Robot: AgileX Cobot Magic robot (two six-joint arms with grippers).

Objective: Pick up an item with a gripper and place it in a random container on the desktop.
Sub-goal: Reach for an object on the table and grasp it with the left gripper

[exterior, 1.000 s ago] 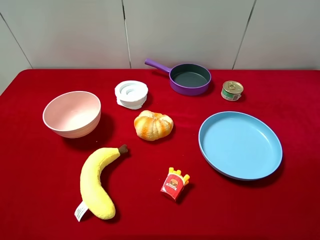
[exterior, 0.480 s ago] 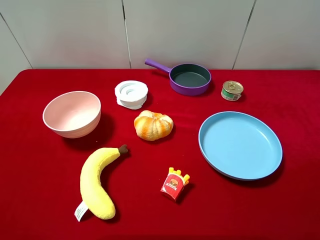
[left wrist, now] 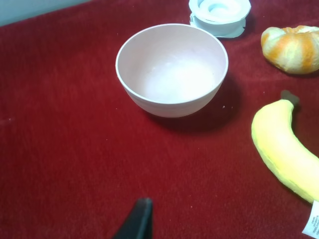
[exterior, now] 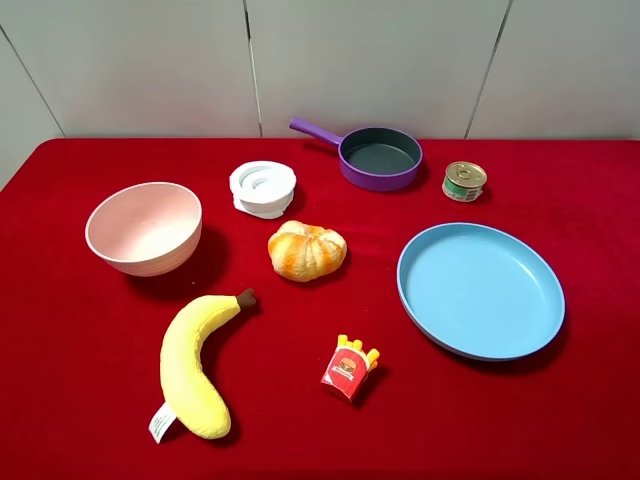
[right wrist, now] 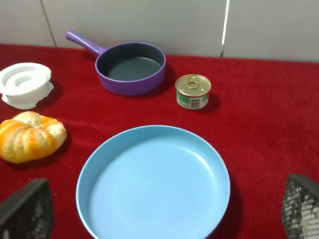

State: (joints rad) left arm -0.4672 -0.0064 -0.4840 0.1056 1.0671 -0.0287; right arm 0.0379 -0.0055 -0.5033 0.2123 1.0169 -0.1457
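Observation:
The golden-orange bread roll [exterior: 306,250] lies on the red cloth near the table's middle, also seen in the left wrist view [left wrist: 293,48] and the right wrist view [right wrist: 30,137]. The pale pink bowl [exterior: 150,262] stands empty to its left, a short gap away. No arm shows in the high view. In the left wrist view one black fingertip [left wrist: 138,221] shows, well short of the bowl [left wrist: 169,107], with nothing against it. My right gripper [right wrist: 162,211] hangs open over the near side of the blue plate, its fingers [right wrist: 25,209] far apart and empty.
A yellow plush banana [exterior: 196,365] and a red fries packet [exterior: 349,368] lie near the front. A large blue plate [exterior: 480,290] fills the right side. At the back stand a purple pan [exterior: 380,157], a small tin can [exterior: 464,181] and a white ring-shaped piece [exterior: 263,188].

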